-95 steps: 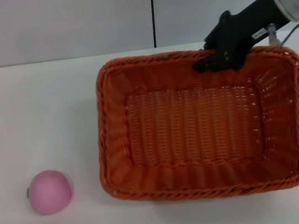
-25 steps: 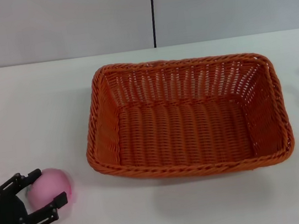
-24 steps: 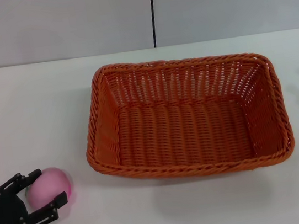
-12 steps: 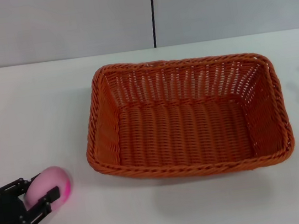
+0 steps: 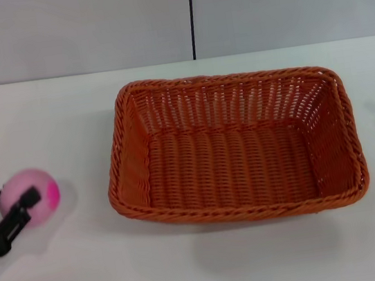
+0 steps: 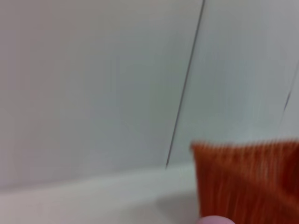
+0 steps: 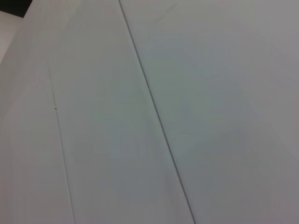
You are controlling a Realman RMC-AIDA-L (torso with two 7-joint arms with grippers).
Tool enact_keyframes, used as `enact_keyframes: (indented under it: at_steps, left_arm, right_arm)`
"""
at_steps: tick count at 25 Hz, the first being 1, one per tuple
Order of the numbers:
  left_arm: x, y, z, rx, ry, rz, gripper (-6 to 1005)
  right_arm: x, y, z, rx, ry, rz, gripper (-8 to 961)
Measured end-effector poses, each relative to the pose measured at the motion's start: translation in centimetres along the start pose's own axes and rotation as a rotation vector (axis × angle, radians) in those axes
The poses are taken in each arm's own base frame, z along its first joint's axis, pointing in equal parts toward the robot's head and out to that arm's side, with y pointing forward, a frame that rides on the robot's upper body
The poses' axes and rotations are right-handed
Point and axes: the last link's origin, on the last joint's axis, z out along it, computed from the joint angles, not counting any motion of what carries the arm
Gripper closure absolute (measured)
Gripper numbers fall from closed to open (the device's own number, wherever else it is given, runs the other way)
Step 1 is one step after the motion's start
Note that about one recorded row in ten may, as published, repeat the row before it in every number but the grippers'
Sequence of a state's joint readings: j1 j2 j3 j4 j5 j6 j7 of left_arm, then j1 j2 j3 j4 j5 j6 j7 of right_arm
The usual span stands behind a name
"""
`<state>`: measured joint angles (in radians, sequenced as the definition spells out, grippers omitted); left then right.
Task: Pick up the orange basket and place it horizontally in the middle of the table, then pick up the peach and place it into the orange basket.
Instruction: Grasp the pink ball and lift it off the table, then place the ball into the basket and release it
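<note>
1. Plain white bench (image 5: 214,276) under a pale panelled wall; nearest part bare.
2. At the near left edge, black left tool (image 5: 7,208) pinching the small smooth pink ball-shaped peach (image 5: 31,196) between its fingers; peach apparently lifted clear of the bench, judging by the soft shadow set off to its side. A sliver of pink also at the lower edge of the left wrist view.
3. Well apart to the right, large rectangular orange-brown woven wicker basket (image 5: 234,148) with braided rim, standing flat, open side up, long side across, about mid-bench; nothing inside. Blurred orange corner of it (image 6: 252,182) also in the left wrist view.
4. Right tool nowhere in sight; right wrist view only wall panels.
5. Judged progress: basket placement done, peach grasped and raised. Left to do: carry the peach rightward over the near rim, lower into the basket, let go.
</note>
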<state>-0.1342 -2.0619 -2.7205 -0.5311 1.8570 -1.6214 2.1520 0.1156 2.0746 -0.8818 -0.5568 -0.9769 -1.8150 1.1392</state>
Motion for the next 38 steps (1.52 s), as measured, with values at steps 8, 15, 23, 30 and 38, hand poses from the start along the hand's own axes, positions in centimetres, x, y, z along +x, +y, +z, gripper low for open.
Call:
enact_keyframes:
  at_steps: [8,15,23,30,38]
  left_arm:
    - [3.7,1.0,4.7,-0.192,0.133,0.011,686]
    - [5.5,3.3,9.9,-0.384,0.164,0.004,737]
    - [4.6,5.9,12.6,-0.489,0.128,0.013,772]
    - [3.9,6.1,12.6,-0.488,0.104,0.001,702]
    - [3.7,5.7,11.7,-0.476,0.102,0.007,230]
  right_arm:
    - [0.1,-0.1,-0.2,0.012,-0.003,0.006,346]
    - [0.3,0.0,-0.4,0.018,-0.001,0.016,347]
    - [0.5,0.2,-0.9,0.027,-0.003,0.017,347]
    - [0.6,0.2,-0.9,0.03,-0.003,0.019,347]
    - [0.4,0.0,-1.1,0.043,-0.009,0.013,346]
